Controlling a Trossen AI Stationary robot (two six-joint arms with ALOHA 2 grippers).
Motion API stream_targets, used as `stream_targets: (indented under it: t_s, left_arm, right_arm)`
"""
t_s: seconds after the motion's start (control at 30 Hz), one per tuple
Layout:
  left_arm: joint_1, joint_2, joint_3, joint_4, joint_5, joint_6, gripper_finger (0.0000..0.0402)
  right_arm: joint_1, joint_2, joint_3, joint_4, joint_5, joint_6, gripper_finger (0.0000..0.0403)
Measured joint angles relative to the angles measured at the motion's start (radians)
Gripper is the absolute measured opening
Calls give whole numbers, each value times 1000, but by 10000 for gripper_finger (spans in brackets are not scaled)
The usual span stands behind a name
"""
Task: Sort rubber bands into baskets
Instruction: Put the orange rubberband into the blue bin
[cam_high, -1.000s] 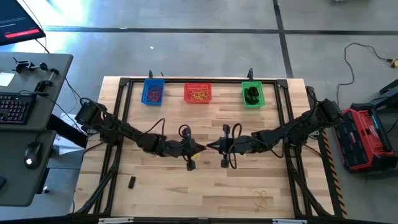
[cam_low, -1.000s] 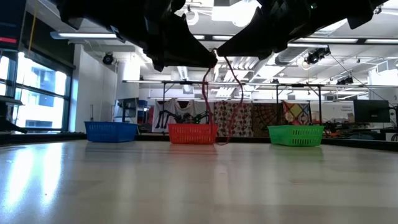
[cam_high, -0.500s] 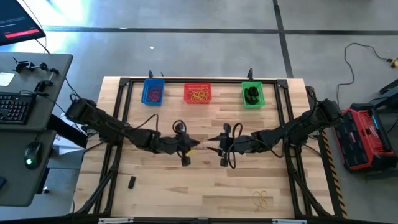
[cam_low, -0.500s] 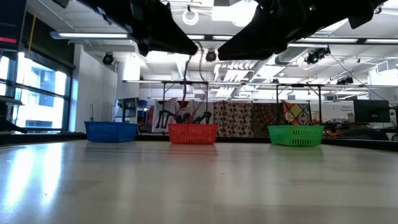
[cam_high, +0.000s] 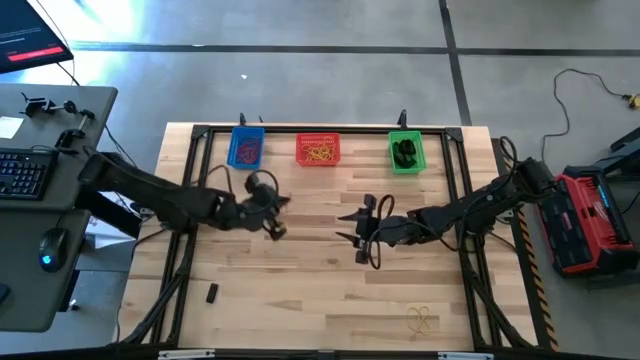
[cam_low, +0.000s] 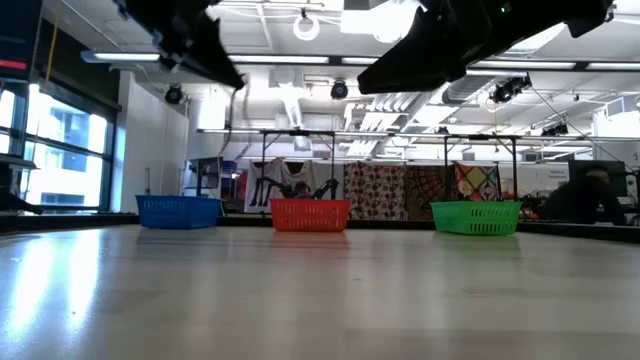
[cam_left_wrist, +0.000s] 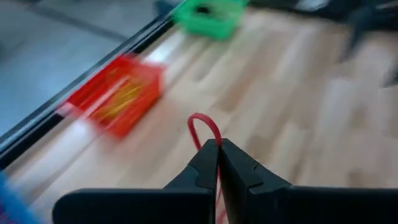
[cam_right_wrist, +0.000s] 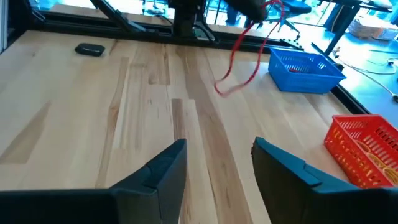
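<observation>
Grip was kept by the left gripper (cam_high: 272, 206) — pinched shut on a red rubber band (cam_left_wrist: 205, 127) — above the worktop (cam_high: 300, 300), near the blue basket (cam_high: 246, 148). Mid-worktop, the right gripper (cam_high: 352, 226) was held open, empty.

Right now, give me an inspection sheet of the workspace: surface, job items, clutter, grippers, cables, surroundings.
Surface: pale wooden plank table, black frame rails along its edges.
Job's things: blue plastic mesh basket, red plastic mesh basket and green plastic mesh basket in a row at the far edge; thin red rubber band in the left gripper; tan rubber bands loose at the near edge.
Clutter: small dark piece lying on the near left of the table.
Grippers: left gripper shut on the band; right gripper open, empty, mid-table.
Cables: black cable on the floor.
Surroundings: desk with keyboard, red case.
</observation>
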Motion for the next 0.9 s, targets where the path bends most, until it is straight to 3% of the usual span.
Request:
stream_targets:
  t_s: [0.2, 0.4, 0.63, 0.9]
  left_arm:
    - [107, -112, 0, -271, -50, -134, 0]
    - [266, -195, -1, -428, -41, -151, 0]
    - [455, -247, -1, -437, -14, -29, 0]
    - [682, -261, -1, -406, 154, 105, 0]
  right_arm:
    - [0, 0, 0, -19, 1, 1, 171]
    - [-2, 0, 0, -27, 1, 3, 171]
    - [-2, 0, 0, -29, 1, 3, 171]
    - [-2, 0, 0, -29, 1, 4, 171]
